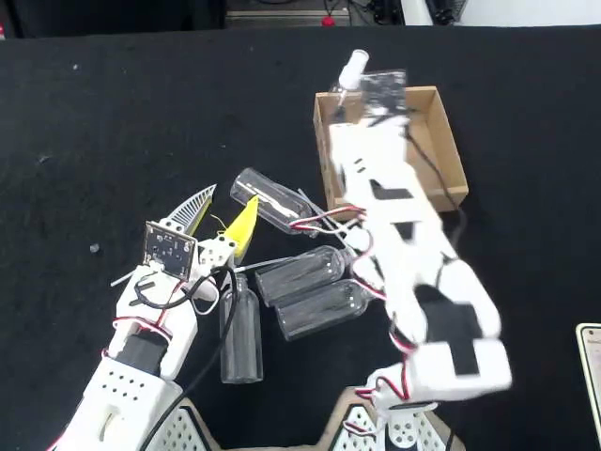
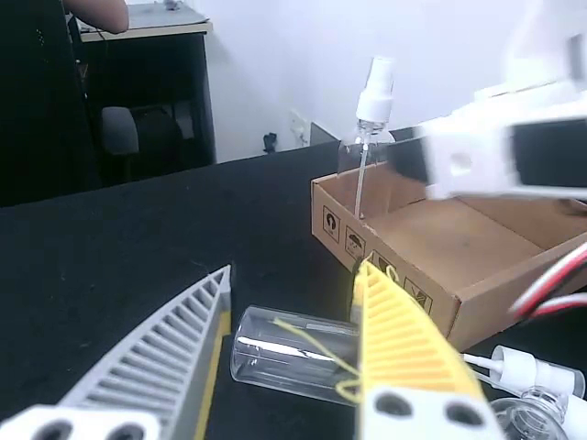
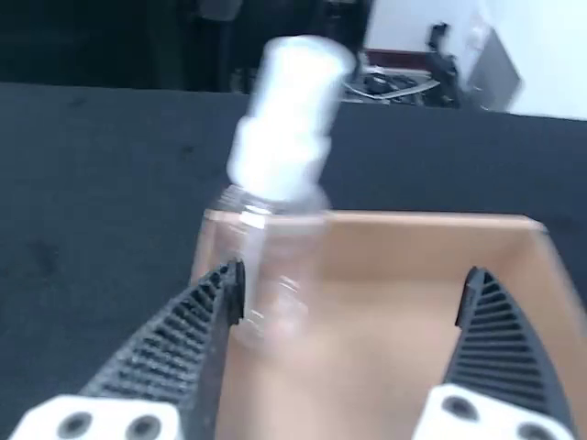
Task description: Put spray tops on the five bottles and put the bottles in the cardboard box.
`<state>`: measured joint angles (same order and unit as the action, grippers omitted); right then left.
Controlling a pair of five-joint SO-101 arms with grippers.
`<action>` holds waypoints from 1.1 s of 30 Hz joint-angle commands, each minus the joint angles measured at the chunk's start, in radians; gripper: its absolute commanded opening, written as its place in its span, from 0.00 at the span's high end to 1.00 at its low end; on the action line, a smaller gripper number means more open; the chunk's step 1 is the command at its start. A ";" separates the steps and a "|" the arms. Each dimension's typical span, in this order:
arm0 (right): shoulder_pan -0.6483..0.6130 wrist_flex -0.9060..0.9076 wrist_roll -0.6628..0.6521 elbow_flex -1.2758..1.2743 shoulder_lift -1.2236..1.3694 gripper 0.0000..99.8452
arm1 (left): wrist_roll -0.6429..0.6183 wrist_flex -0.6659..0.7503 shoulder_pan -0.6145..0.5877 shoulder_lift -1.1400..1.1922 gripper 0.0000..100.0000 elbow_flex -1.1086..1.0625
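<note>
High view: a clear plastic bottle with white spray top (image 1: 349,75) stands in the brown cardboard box (image 1: 451,155), upper right. Left wrist view: left fingers (image 2: 399,348) are spread, with a lying uncapped bottle (image 2: 293,353) just beyond. Right wrist view: right fingers (image 3: 183,339) are spread beside the standing bottle. Best to lift straight up so as not to tip it.

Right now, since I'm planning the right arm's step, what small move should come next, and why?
Probably draw the right gripper back from the cardboard box: its fingers are open, and the capped bottle stands in the box corner, so it looks released.
</note>
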<state>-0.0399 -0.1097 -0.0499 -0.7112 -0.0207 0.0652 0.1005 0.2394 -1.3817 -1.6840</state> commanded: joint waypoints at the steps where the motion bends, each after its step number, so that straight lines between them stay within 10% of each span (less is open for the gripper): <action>1: 0.041 0.157 0.005 -0.005 -0.186 0.67 | 0.008 0.025 0.010 -0.002 0.79 -0.022; 12: 0.025 0.489 0.005 0.079 -0.278 0.95 | 0.008 0.025 0.005 -0.002 0.79 -0.022; 21: -0.046 1.300 0.003 0.328 -0.280 0.79 | 0.008 0.025 0.002 -0.006 0.79 -0.022; 33: -0.064 1.382 -0.089 0.105 -0.401 0.79 | 0.008 0.025 0.001 -0.006 0.79 -0.022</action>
<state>-0.0752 1.2236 -0.0852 -0.5915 -0.3107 0.0652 0.1005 0.2378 -1.3817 -1.6840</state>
